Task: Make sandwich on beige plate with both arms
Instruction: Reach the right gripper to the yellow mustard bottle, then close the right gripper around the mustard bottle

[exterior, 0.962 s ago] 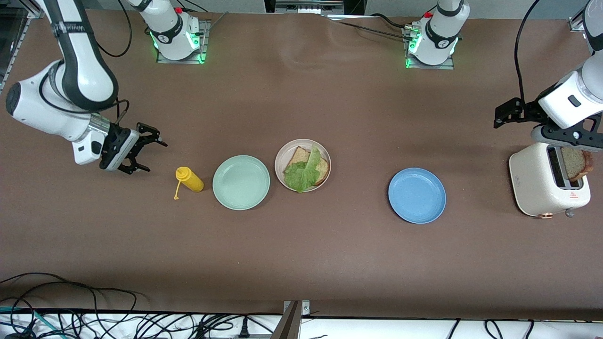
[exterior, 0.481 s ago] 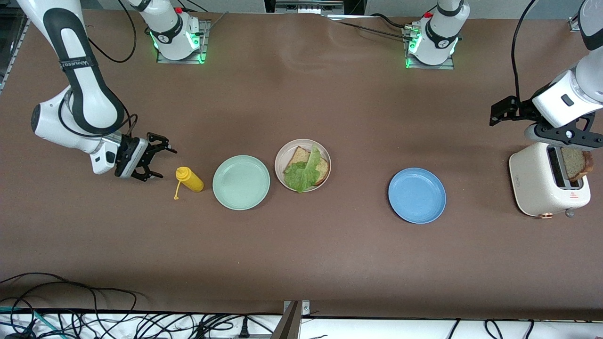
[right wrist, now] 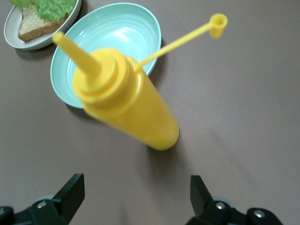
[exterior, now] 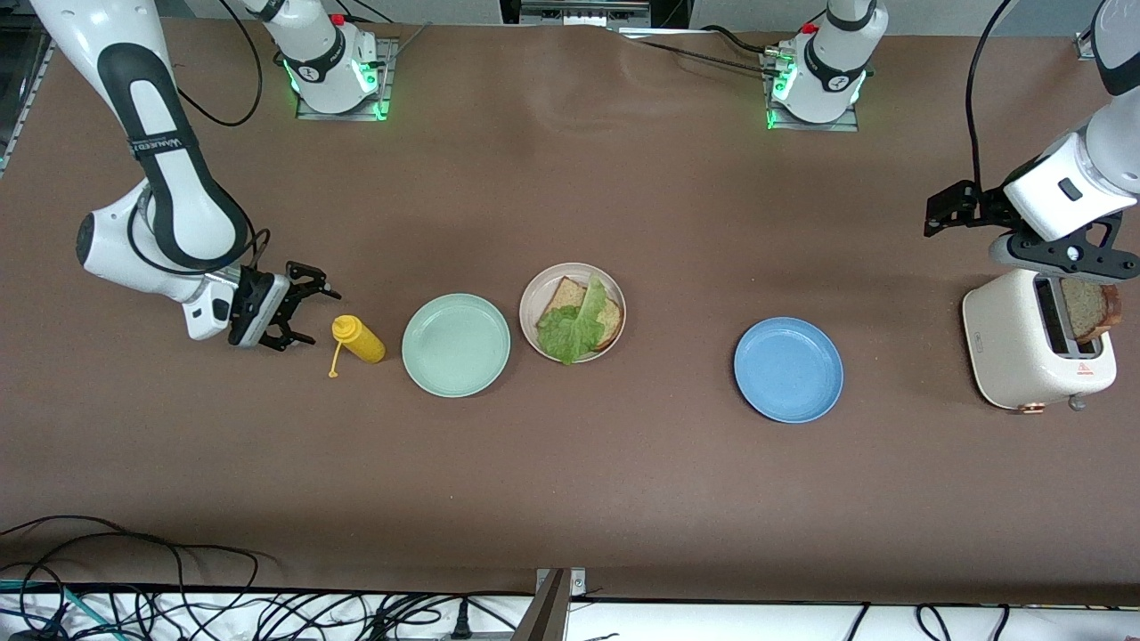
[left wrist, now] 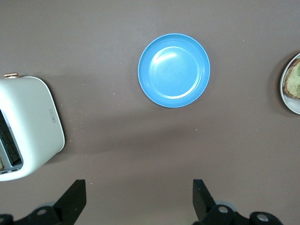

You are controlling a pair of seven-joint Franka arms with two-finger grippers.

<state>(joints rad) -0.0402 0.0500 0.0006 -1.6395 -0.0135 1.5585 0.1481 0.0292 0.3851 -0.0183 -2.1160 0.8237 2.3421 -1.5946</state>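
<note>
Beige plate [exterior: 534, 294]: bread slice [exterior: 614, 322] under lettuce leaf [exterior: 570, 329], leaf's length probably running toward the front camera.
Right gripper [exterior: 303, 312] spread beside yellow squeeze bottle [exterior: 358, 339]; left gripper [left wrist: 138, 199] spread, empty, by toaster [exterior: 1015, 352] holding bread.

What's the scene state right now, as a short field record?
beige plate: round pale plate holding one brown bread slice topped with ruffled green lettuce
second slice: brown bread standing in cream toaster
right tool: open, beside yellow squeeze bottle
left tool: open, above the toaster
empty plates: mint-green, blue
</note>
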